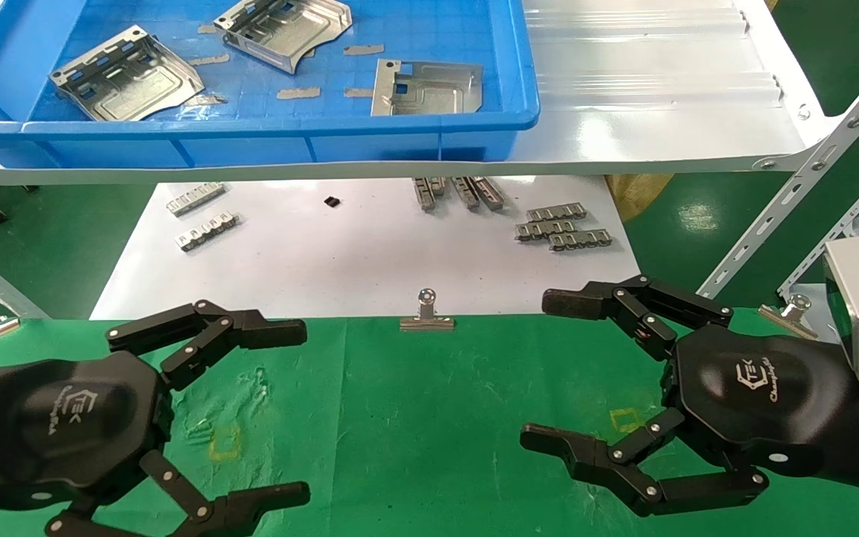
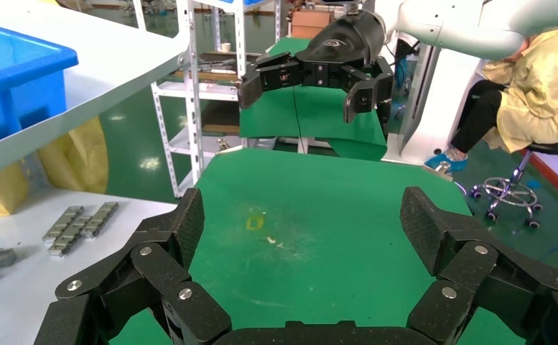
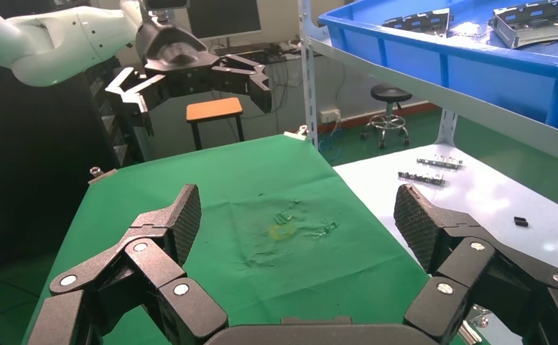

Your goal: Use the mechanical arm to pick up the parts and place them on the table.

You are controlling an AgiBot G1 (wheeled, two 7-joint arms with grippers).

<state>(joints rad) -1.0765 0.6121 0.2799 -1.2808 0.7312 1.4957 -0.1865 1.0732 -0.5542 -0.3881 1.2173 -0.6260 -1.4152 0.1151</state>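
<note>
Three silver stamped parts lie in the blue bin (image 1: 265,134) on the white shelf: one at the left (image 1: 127,74), one in the middle (image 1: 284,31), one at the right (image 1: 427,88). Two of them show in the right wrist view (image 3: 534,18). My left gripper (image 1: 303,410) is open and empty over the green table (image 1: 414,418) at the near left. My right gripper (image 1: 545,369) is open and empty over the table at the near right. Each wrist view shows open fingers (image 2: 187,226) (image 3: 184,215) above bare green cloth and the other gripper (image 2: 308,79) (image 3: 197,75) farther off.
A white sheet (image 1: 370,253) beyond the table holds small toothed metal strips (image 1: 564,227) (image 1: 202,220). A silver binder clip (image 1: 426,317) grips the table's far edge, another (image 1: 791,312) at the right. Yellow square outlines (image 1: 224,441) (image 1: 627,420) mark the cloth. A slotted shelf upright (image 1: 810,179) slants at the right.
</note>
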